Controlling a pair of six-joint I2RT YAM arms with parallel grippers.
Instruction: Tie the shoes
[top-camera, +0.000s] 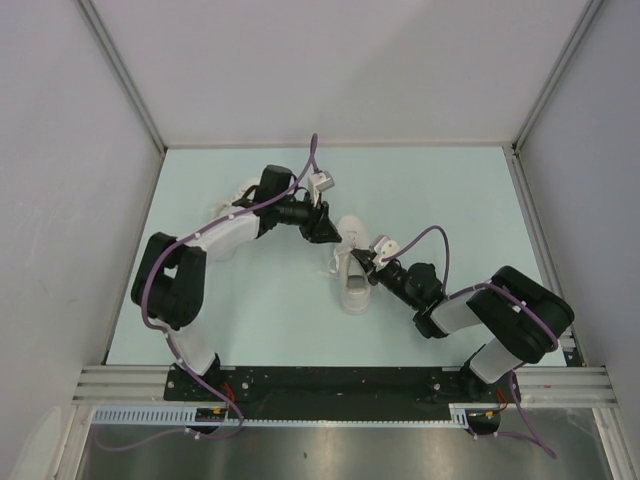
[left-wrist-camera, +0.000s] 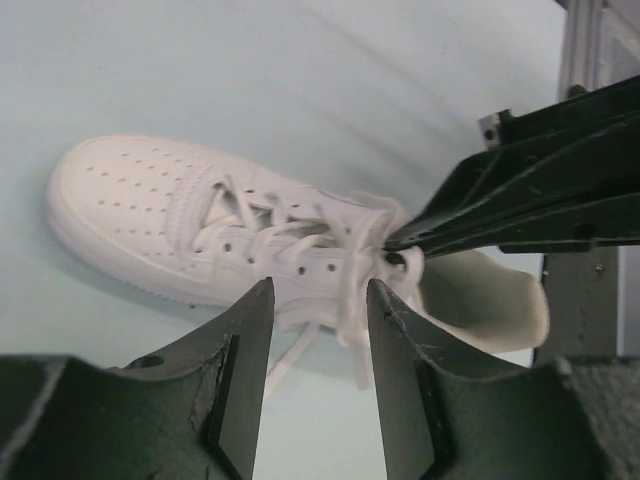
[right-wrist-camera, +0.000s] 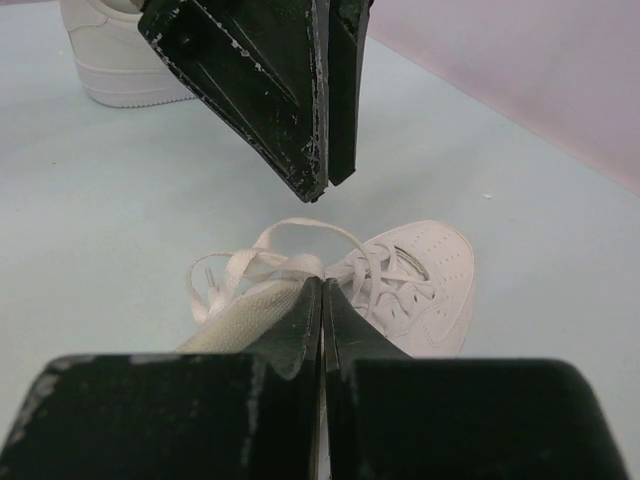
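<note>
One white shoe (top-camera: 354, 285) lies mid-table, its toe toward the back; it also shows in the left wrist view (left-wrist-camera: 150, 215) and the right wrist view (right-wrist-camera: 425, 275). My right gripper (top-camera: 367, 261) is shut on the shoe's laces (right-wrist-camera: 290, 262) at the tongue, its tips (right-wrist-camera: 322, 285) at the crossing of the lace loops. It shows in the left wrist view (left-wrist-camera: 400, 245) pinching the lace. My left gripper (top-camera: 324, 232) is open and empty, hovering beside the shoe's lacing (left-wrist-camera: 320, 285), with a loose lace end (left-wrist-camera: 295, 350) below it. The second shoe (right-wrist-camera: 115, 55) stands farther off.
Grey walls enclose the pale table (top-camera: 450, 200) on three sides. A metal rail (top-camera: 340, 382) runs along the near edge by the arm bases. In the top view the second shoe is mostly hidden behind the left arm.
</note>
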